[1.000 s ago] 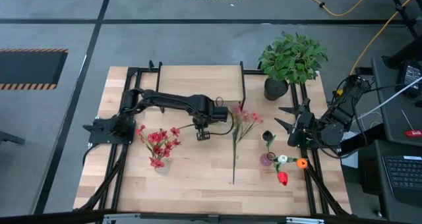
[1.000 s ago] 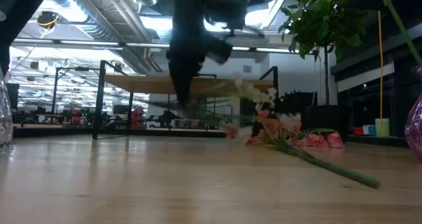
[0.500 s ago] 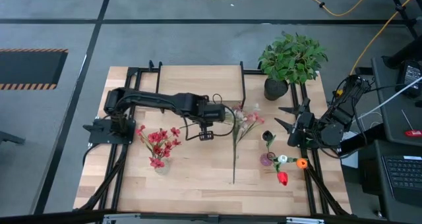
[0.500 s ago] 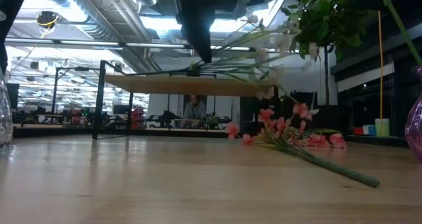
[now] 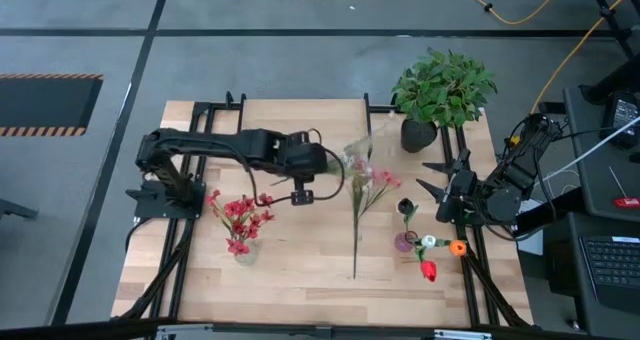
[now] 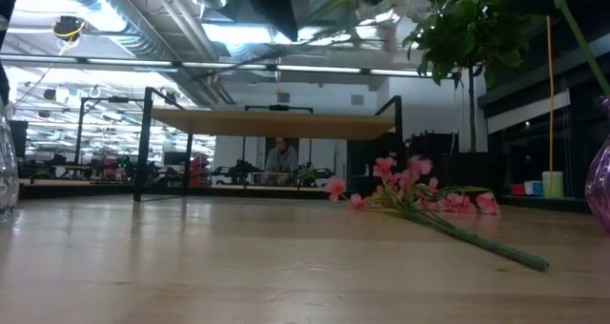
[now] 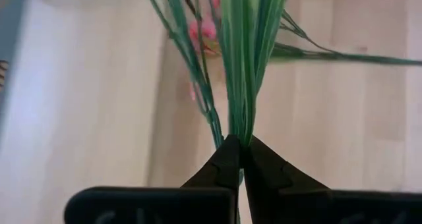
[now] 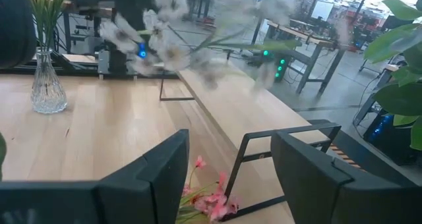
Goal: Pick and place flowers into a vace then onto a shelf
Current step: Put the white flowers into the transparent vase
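above the table [image 5: 300, 270], left claw [image 7: 240, 151] lifted flowers [image 7: 244, 59] higher.

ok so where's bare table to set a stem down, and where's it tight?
Free: the front strip of the table, and the patch between the clear vase of red flowers and the pink stem lying flat. Tight: the right side, around the purple vase, loose blooms, potted plant and waiting right pincer.

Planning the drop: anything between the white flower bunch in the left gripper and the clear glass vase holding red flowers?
Nothing visible: left gripper holds white flower bunch aloft, only bare wood toward the clear glass vase.
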### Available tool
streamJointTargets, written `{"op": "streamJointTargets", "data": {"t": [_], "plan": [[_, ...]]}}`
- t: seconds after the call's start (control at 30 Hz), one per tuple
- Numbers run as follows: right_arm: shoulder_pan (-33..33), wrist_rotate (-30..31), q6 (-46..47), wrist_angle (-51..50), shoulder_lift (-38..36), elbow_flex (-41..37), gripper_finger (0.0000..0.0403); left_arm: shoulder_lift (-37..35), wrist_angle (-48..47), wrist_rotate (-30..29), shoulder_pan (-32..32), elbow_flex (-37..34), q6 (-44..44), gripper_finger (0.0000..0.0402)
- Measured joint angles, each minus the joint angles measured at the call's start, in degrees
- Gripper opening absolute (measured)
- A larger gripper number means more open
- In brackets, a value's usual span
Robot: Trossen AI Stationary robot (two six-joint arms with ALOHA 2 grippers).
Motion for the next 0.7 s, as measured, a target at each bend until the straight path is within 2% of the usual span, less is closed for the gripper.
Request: {"op": "streamJointTargets", "data": {"t": [0.13, 0.37, 0.57, 0.7], "plan": [[0.0, 0.0, 0.0, 0.0, 0.0, 0.0, 0.0216, -2.8, 0.8, -2.4, 0.0, 0.1, 0.0, 0.0003], [0.0, 0.0, 0.0, 0.0, 0.0, 0.0, 0.0216, -5.1, 1.7, -2.4, 0.0, 0.0, 5.5, 0.0003], [0.0, -0.1, 0.0, 0.0, 0.0, 0.0, 0.0216, -9.2, 4.7, -2.3, 0.6, -0.1, 6.4, 0.0003], [0.0, -0.4, -0.4, -0.1, 0.0, 0.0, 0.0216, -13.8, 14.7, 0.0, 0.6, -7.0, 7.9, 0.0003]]}}
